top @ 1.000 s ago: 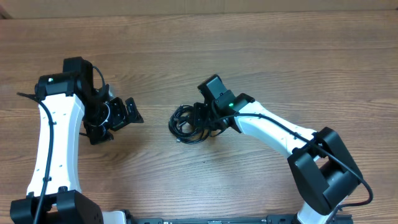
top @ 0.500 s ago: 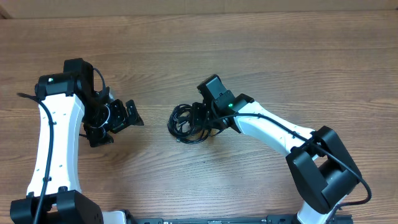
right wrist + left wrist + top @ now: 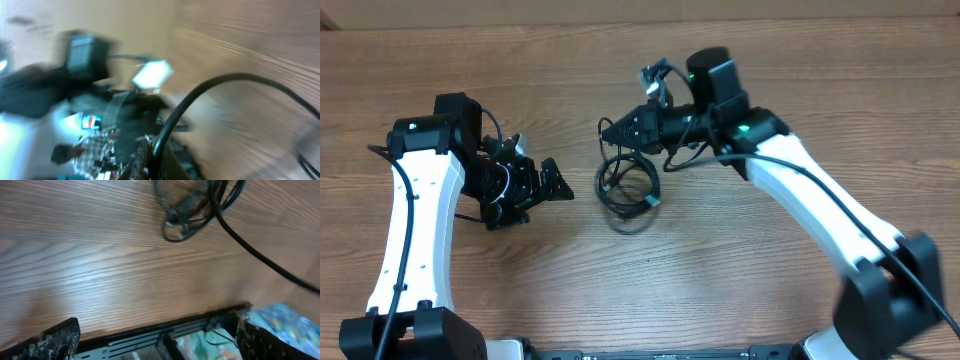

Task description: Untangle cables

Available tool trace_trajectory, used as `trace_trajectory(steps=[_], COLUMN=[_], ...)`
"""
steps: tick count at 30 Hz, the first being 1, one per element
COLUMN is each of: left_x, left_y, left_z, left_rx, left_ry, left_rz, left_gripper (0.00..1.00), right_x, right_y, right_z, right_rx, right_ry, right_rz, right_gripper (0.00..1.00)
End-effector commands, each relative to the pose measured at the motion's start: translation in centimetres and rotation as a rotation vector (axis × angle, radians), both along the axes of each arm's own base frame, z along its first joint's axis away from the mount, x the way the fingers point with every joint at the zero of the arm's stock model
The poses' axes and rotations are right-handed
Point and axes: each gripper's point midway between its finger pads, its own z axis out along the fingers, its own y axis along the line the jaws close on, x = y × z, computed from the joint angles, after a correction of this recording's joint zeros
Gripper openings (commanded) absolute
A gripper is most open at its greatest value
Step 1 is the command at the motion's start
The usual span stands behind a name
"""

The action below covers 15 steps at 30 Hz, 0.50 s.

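The cables [image 3: 628, 190] form a small black coil with a plug just above the wooden table, at the centre of the overhead view. My right gripper [image 3: 612, 129] is raised just beyond the coil and shut on one black strand that runs down into it. The right wrist view is blurred and shows that strand [image 3: 200, 95] arching out from between the jaws [image 3: 157, 155]. My left gripper [image 3: 552, 185] is open and empty, a short way left of the coil. In the left wrist view the coil [image 3: 192, 207] lies ahead of the wide-open fingers [image 3: 157, 345], with one strand [image 3: 260, 255] leading off to the right.
The wooden table [image 3: 770, 290] spreads all round the coil. Its front edge and the black base rail [image 3: 165, 332] show in the left wrist view. Thicker black wires run along both white arms.
My right arm has swung up and away from the table's front edge, lifting a strand and stretching the coil. My left gripper has moved a little right, toward the coil.
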Motion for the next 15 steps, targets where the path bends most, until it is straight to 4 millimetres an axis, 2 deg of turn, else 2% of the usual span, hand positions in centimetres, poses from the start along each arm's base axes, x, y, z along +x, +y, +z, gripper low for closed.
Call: trace_trajectory(steps=[1,5,6,8,13,15], left_x=[0.5,0.4,0.4,0.4,0.4,0.4], left_y=[-1.5,-1.5,-1.5,-2.1,-4.8,-5.1], left_z=[1.3,1.3,1.3,1.6,3.5,3.6], left_rx=[-0.093,-0.093,-0.096,-0.125,-0.288,-0.294], left_ry=[-0.056,-0.065,-0.064,-0.08,-0.179,-0.184], left_rz=[-0.038,-0.057,-0.058,-0.081,-0.193,-0.201], left_gripper=[1.0,0.99,1.0,1.0,1.0,1.0], right_x=[-3.2,-4.5,-5.5,-6.8,-10.3,-11.1], right_y=[-1.7,-4.1,-5.0,-5.7,-6.8,-6.9], right_z=[10.6,17.2,20.0,22.9,28.1,28.6], right_rx=[0.142,0.218,0.255,0.295,0.375,0.378], right_ry=[-0.159,-0.221,-0.265,-0.3,-0.421,-0.509], right_rz=[0.034,-0.021,-0.028,-0.03,0.027,0.063], right_gripper=[0.04,0.04,0.04,0.04,0.04,0.04])
